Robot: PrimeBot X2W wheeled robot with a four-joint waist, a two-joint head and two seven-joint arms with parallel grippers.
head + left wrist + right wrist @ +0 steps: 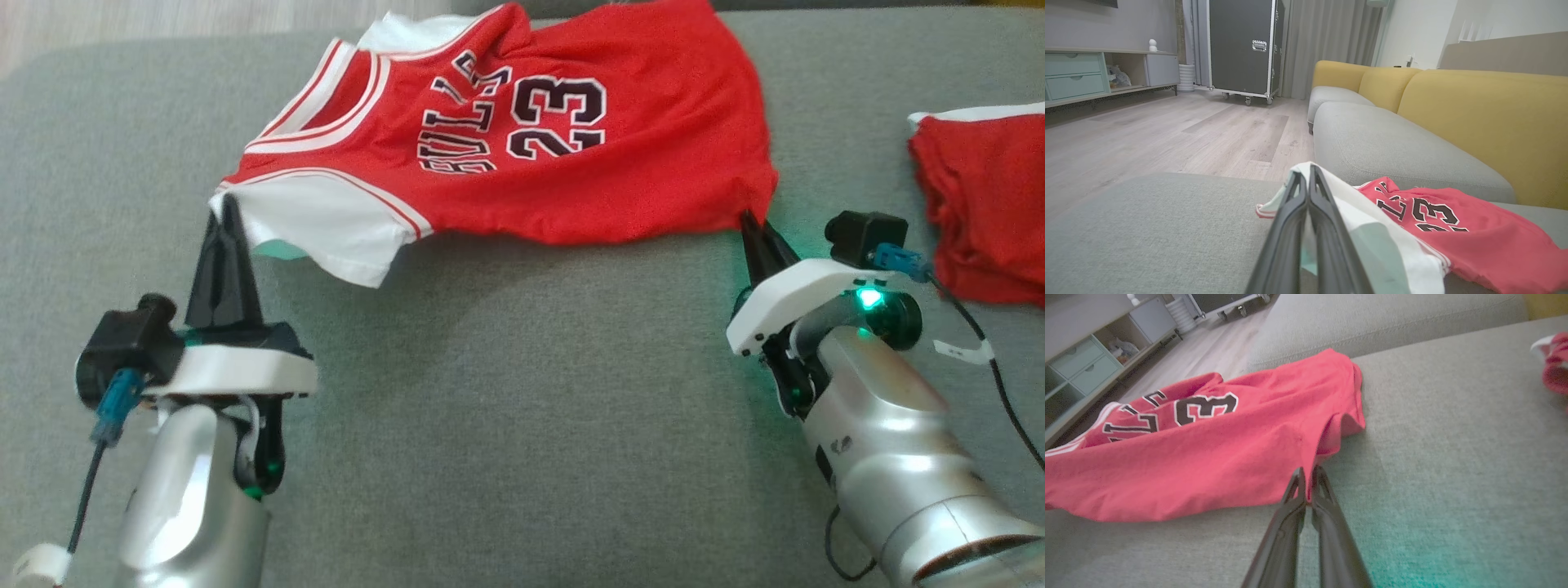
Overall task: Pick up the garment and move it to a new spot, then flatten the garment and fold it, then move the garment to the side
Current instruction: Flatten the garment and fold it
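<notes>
While the left gripper (224, 204) pinches the jersey (522, 139) at its white-sleeved end and the right gripper (746, 219) clamps its red hem corner, the jersey stretches lengthwise between them, near edge raised above the grey cushion (506, 408), far edge resting on it.

A grey upholstered seat (522, 425) lies in the foreground, and beyond its far edge runs a sofa with grey seat cushions (1392, 139) and mustard-yellow back cushions (1474, 118). Pale wood-plank floor (1167, 134) stretches to a black flight case (1241, 45) on casters, metal-edged, standing before grey curtains (1331, 36). Against the grey wall (1069, 24) stands a low cabinet (1073, 75) with mint-green drawers, a white ribbed cylinder (1186, 77) at its end.
</notes>
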